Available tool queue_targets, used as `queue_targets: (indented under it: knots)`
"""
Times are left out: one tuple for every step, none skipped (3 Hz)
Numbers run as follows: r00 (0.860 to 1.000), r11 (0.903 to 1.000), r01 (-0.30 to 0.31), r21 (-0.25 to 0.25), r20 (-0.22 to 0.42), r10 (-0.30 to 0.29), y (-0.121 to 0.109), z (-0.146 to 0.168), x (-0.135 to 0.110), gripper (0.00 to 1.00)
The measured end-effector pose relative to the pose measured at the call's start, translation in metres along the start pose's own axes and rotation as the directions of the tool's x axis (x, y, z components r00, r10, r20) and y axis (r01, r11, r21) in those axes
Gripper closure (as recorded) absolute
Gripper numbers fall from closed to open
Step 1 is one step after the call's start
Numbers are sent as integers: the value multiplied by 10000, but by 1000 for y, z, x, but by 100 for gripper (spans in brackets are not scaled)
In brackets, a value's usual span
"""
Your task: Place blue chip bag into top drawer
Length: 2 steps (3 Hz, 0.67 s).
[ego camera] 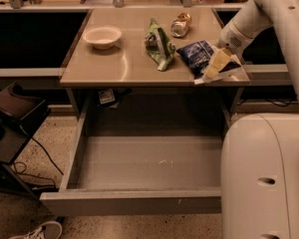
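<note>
Blue chip bag (194,54) (just one), pincer (213,71) at its edge, grip unclear; one top drawer (129,202), open.

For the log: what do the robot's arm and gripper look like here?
The arm is a thick, smooth white tube with rounded joints and small dark dimples; no cables show. The gripper, by the blue chip bag at the right front corner of the table, is pale cream.

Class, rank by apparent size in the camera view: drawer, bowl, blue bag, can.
1. drawer
2. blue bag and bowl look alike; the gripper, over the bag's right side, hides part
3. can
</note>
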<state>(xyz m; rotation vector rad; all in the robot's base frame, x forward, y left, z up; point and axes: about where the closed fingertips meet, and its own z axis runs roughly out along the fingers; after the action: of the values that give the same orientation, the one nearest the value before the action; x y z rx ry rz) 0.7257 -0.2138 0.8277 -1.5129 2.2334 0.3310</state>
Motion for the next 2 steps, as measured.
queue_targets:
  knots:
    - [10000,10000,-15,69,62,15,-3,4,-1,19]
    - [10000,10000,-15,69,62,15,-3,4,-1,42]
